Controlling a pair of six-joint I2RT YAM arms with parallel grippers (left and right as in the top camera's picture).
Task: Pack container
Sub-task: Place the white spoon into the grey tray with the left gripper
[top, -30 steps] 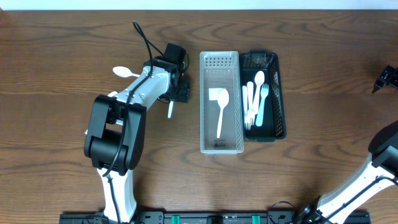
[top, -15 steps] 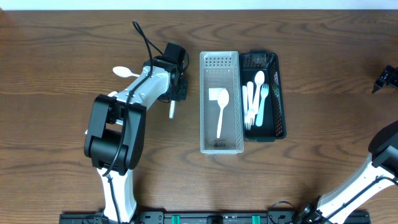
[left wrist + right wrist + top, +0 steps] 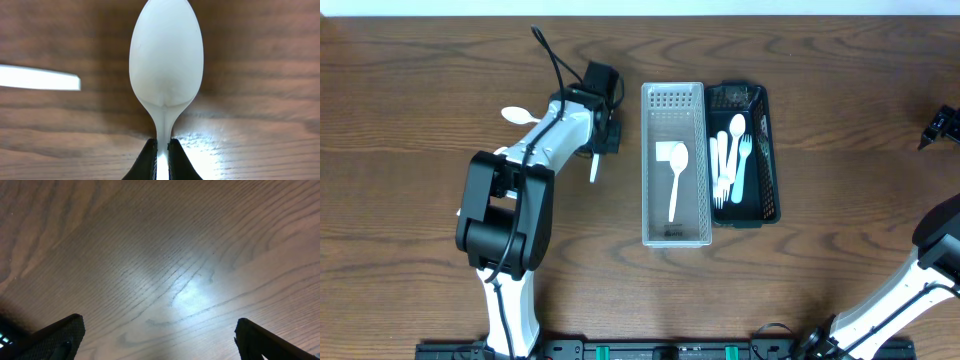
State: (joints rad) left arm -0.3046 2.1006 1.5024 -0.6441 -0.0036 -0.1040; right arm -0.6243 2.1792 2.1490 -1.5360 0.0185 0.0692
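Spoon (image 3: 165,55) pinched at the neck by the left gripper (image 3: 162,150), bowl ahead of the fingertips, over the bench (image 3: 420,220). Clear container (image 3: 646,170) just beside, on the right-arm side, long axis roughly parallel to the spoon's. Right gripper (image 3: 160,336) wide, empty, well apart.

A brown wood-grain table (image 3: 840,280) fills the view.

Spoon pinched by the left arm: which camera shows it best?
The left wrist view: the spoon fills the picture, its neck clamped in the left gripper. Overhead shows only a thin white sliver of it. The right wrist view shows only table, no spoon.
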